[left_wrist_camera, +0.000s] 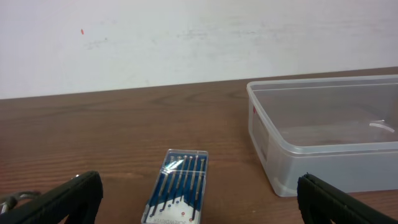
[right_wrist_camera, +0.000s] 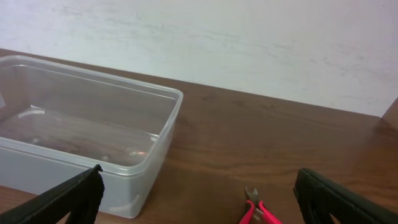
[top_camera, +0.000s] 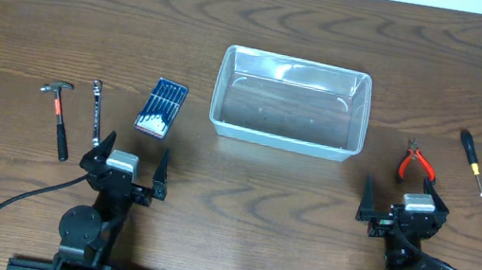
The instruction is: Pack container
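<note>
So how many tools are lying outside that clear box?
5. Left of the box: hammer, wrench, blue screwdriver case. Right of it: red pliers, black screwdriver. None looks hidden.

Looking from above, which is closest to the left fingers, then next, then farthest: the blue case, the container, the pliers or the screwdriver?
From the left fingers:
1. Blue case, just ahead of them.
2. Container, middle of the table.
3. Pliers, right side.
4. Screwdriver, far right.

Left wrist: clear plastic rectangular container (left_wrist_camera: 311, 83) cut at right edge; blue flat screwdriver case (left_wrist_camera: 177, 186) left of it cut at bottom, label unreadable. Right wrist: red-handled pliers (right_wrist_camera: 256, 210) right of container, handles cut off.
</note>
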